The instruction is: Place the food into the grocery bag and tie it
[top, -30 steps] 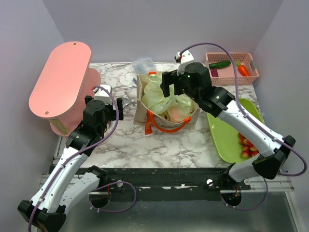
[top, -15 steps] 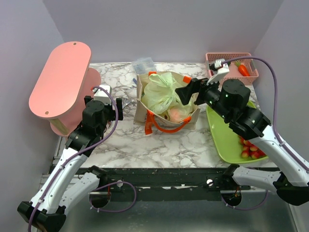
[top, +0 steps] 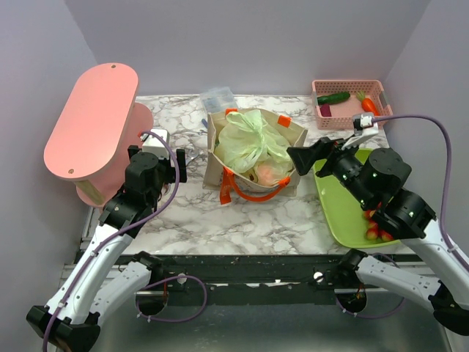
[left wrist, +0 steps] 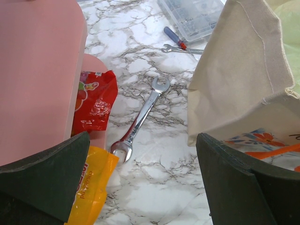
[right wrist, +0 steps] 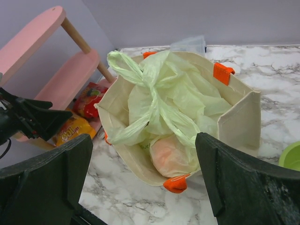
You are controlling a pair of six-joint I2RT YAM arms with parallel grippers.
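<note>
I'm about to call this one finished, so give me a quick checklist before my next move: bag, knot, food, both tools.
1. Handles of the grocery bag tied: ok, a knot shows on top.
2. Knot tight: cannot tell.
3. Food inside: one orange fruit shows through the plastic, ok; the rest cannot tell.
4. The right tool free: ok, open, empty, apart from the canvas tote.
5. The left tool free: ok, open, empty, above a wrench.
6. The green plate emptied: not ok, small red pieces lie on it.

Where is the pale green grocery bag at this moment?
In the top view, the grocery bag sits inside the beige tote at mid-table, between the pink shelf and the green tray.
</note>
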